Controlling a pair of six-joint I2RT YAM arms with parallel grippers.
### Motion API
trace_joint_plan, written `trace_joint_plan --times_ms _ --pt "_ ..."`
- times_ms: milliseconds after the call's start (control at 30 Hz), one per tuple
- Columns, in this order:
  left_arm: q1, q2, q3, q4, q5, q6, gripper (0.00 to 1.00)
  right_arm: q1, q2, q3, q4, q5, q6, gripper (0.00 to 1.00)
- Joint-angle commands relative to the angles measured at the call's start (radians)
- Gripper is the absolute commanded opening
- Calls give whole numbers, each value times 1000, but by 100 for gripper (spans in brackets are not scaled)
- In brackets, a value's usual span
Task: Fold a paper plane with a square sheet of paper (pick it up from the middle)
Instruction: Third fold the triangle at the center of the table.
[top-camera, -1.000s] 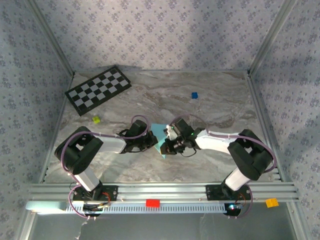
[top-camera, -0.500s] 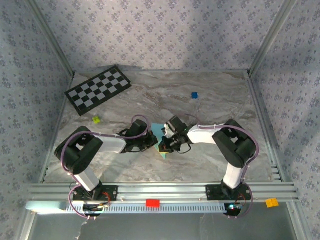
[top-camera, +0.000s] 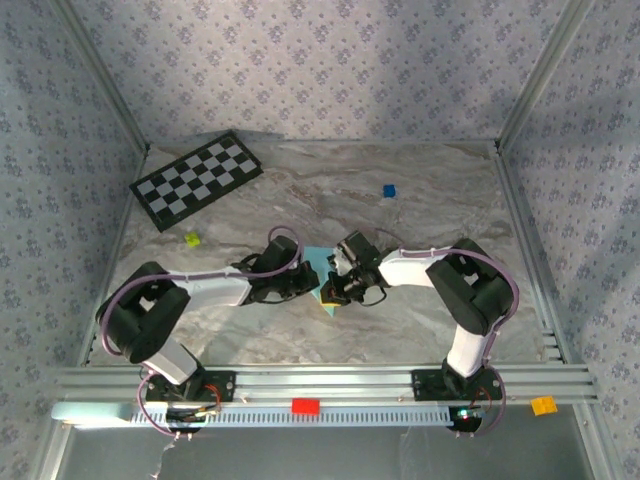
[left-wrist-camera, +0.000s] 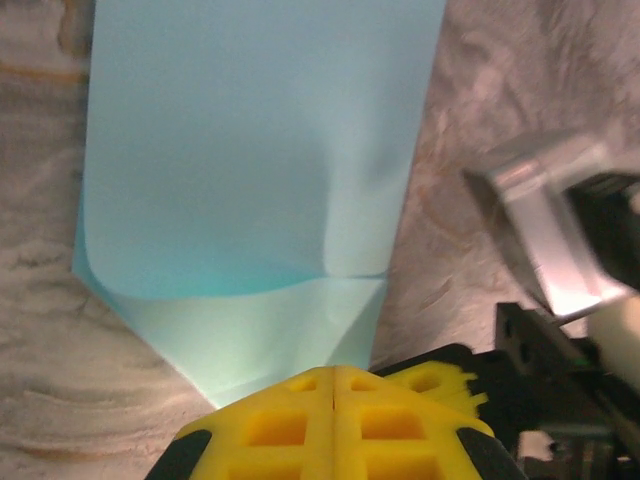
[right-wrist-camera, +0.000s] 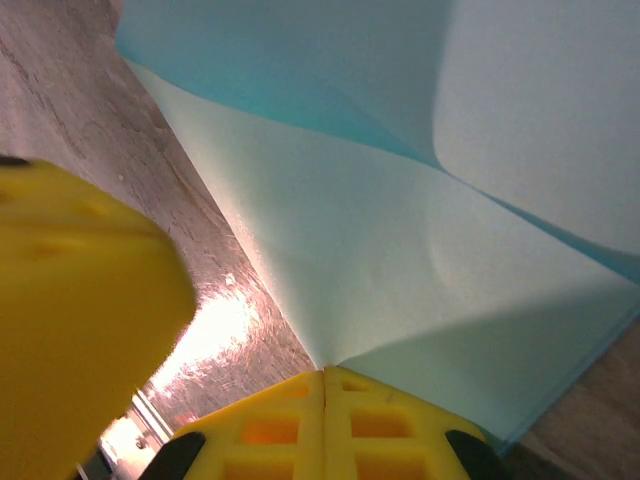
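Note:
The square sheet of paper (top-camera: 317, 261) is light sky-blue and lies on the marble table between the two grippers, partly folded to a point at its near end. In the left wrist view the paper (left-wrist-camera: 250, 150) lies flat with a folded corner. My left gripper (left-wrist-camera: 333, 375) is shut, its yellow tips over the paper's pointed end. My right gripper (right-wrist-camera: 325, 373) is shut on the paper (right-wrist-camera: 400, 250), whose edge rises into the seam between the fingers. From above, the left gripper (top-camera: 306, 285) and the right gripper (top-camera: 331, 291) almost touch.
A black-and-white checkerboard (top-camera: 196, 178) lies at the far left. A tiny blue cube (top-camera: 389, 190) sits at the far right and a small yellow-green cube (top-camera: 192, 239) at the left. Metal posts and patterned walls enclose the table.
The right arm folded its elbow inward and its gripper shifted slightly left onto the paper's near end. The left arm's base link leaned left. The paper stayed in place.

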Motion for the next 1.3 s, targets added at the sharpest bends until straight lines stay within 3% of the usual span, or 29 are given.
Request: trace_joint_plan --times_ms 0,300,867,1100,1267 --pt "-14 46 21 -61 -27 2 1 -11 16 -30 -87 48 -18 0" --pt "27 101 6 -54 -90 -4 0 -14 12 -57 -100 53 -36 0" --pt "207 51 4 -104 -41 131 0 -23 20 -61 -98 16 -52 0" --pt "199 -77 36 -145 -22 150 2 -22 24 -51 -93 -2 -52 0" --pt "129 -108 39 -97 -5 147 5 -23 20 -44 -103 0 -52 0"
